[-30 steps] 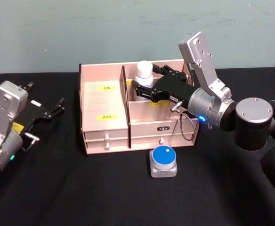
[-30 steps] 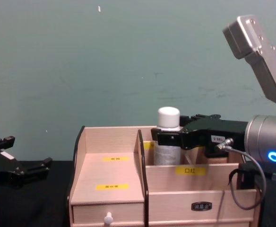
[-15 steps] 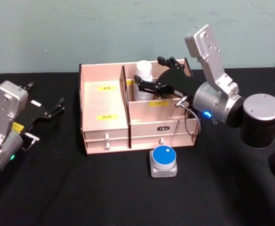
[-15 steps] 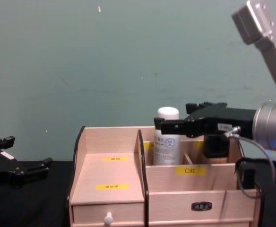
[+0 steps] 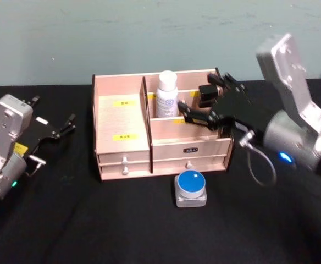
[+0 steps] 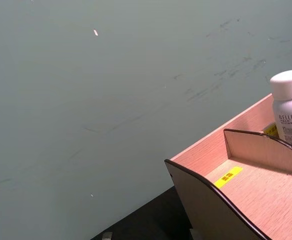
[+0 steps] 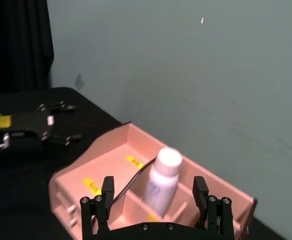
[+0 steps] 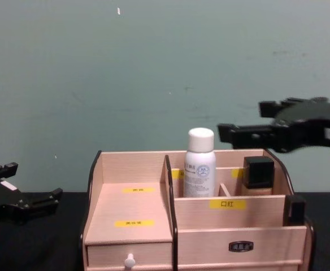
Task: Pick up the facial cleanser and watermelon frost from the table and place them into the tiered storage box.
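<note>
The facial cleanser (image 5: 166, 96), a white bottle with a white cap, stands upright in a back compartment of the tiered storage box (image 5: 122, 118). It also appears in the chest view (image 8: 200, 164) and both wrist views (image 6: 291, 110) (image 7: 162, 180). My right gripper (image 5: 197, 89) hovers open, above and to the right of the bottle, touching nothing (image 8: 244, 119) (image 7: 153, 192). The watermelon frost (image 5: 191, 188), a small grey case with a round blue lid, lies on the table just in front of the box's drawers. My left gripper (image 5: 53, 113) rests open at the left (image 8: 32, 180).
A bottle with a square black cap (image 8: 258, 175) stands in the compartment right of the cleanser. The black cloth table (image 5: 94, 220) has free room in front and at both sides. A teal wall (image 8: 153, 68) rises behind the box (image 8: 134, 203).
My right gripper let go of the cleanser, opened wide and drew back up and to the right. The bottle stays upright in its compartment. The left arm has not moved.
</note>
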